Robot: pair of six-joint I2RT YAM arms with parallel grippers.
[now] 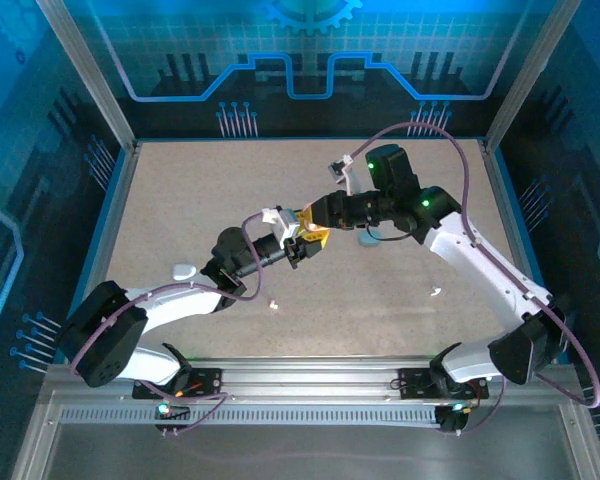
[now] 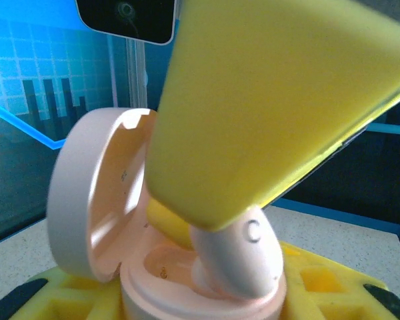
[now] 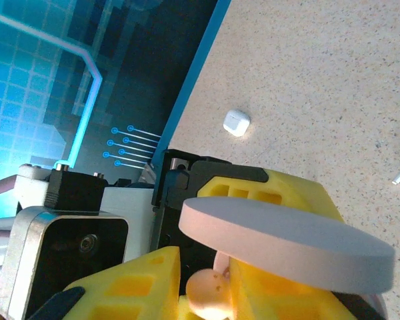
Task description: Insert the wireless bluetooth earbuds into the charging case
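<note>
The left fingers (image 2: pixel 320 283) clasp the open pink charging case (image 2: pixel 87 200). A pale earbud (image 2: pixel 243 260) stands in its well between the right fingers (image 2: pixel 280 100); whether they grip it cannot be told.

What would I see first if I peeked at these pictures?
The left gripper and right gripper meet over the middle of the table, and the left one holds an open pink case. Up close, a big yellow finger of the right one rests on a pale pink earbud standing in that case. A small white case lies alone towards the table's left side.
</note>
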